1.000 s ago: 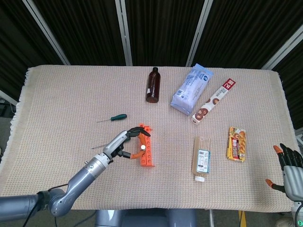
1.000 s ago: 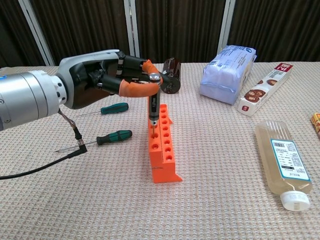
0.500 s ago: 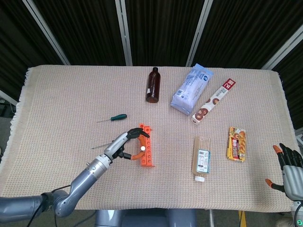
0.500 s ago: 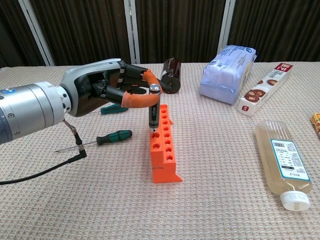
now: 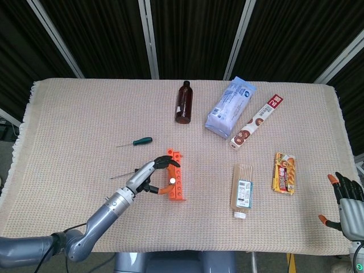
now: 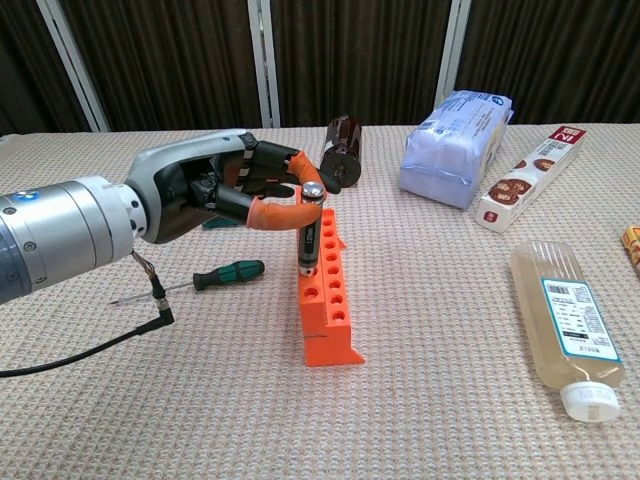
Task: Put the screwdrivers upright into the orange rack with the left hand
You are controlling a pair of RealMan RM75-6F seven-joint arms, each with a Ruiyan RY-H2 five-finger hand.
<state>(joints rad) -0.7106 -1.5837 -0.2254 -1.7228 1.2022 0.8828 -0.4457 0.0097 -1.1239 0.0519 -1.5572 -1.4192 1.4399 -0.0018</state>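
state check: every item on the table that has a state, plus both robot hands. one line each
left robot hand: pinching the top of the black screwdriver
black screwdriver: upright, tip in a rack hole
orange rack: standing, other holes empty
green screwdriver: lying flat beside the rack
second green screwdriver: lying flat, farther back
brown bottle: on its side
clear bottle: on its side, capped
right robot hand: empty, fingers spread

- orange rack (image 6: pixel 323 290), bright orange all over
- held screwdriver (image 6: pixel 308 240): dark handle, silver cap
- two screwdrivers, one near the hand (image 6: pixel 228 273) and one farther back (image 5: pixel 141 140): green and black handles
- left hand (image 6: pixel 215 188): grey shell, black fingers, orange tips
- right hand (image 5: pixel 348 206): black, orange tips
- bottle (image 5: pixel 183 102): brown
- bag (image 5: pixel 229 107): pale blue
- cloth (image 6: pixel 450 400): beige weave
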